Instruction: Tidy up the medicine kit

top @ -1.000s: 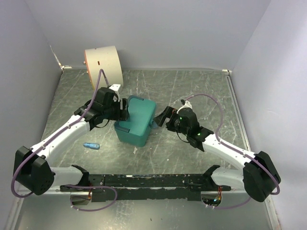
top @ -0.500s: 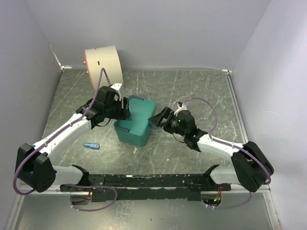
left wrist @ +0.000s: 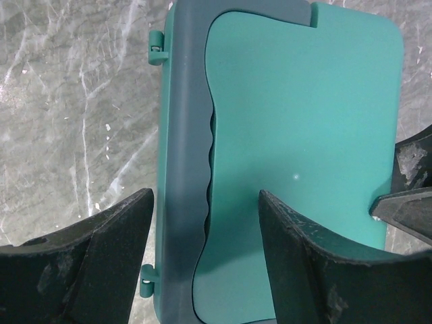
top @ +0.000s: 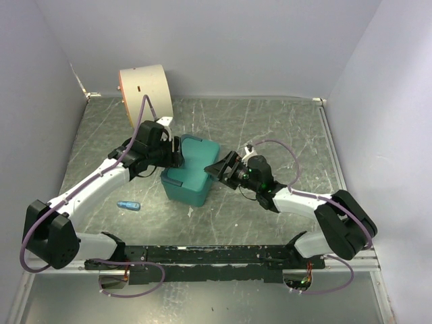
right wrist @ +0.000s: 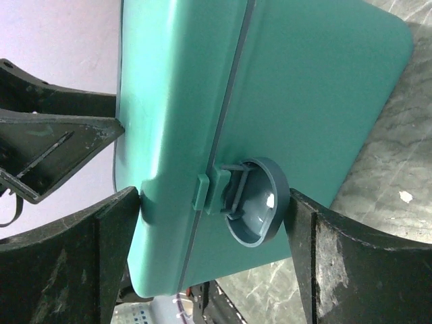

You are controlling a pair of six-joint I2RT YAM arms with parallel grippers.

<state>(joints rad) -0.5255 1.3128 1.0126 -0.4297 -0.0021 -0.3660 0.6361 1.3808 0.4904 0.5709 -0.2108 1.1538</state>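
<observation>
The medicine kit [top: 196, 170] is a teal box with its lid down, standing mid-table. My left gripper [top: 174, 159] is at its left side. In the left wrist view that gripper [left wrist: 206, 229] is open, its fingers straddling the lid's dark grey band [left wrist: 185, 135] with gaps on both sides. My right gripper [top: 214, 169] is at the kit's right side. In the right wrist view it [right wrist: 212, 223] stands open around the grey round latch [right wrist: 260, 202], which tips outward. One finger [right wrist: 67, 263] meets the lid's edge, the other rests at the latch rim.
A large cream drum [top: 145, 91] lies on its side at the back left corner. A small blue object [top: 128, 205] lies on the table left of the kit. A black rail [top: 202, 255] runs along the near edge. Walls close in on three sides.
My right arm has reached left, bringing its gripper from beside the kit onto the latch side. The left gripper has narrowed a little over the lid and barely shifted.
</observation>
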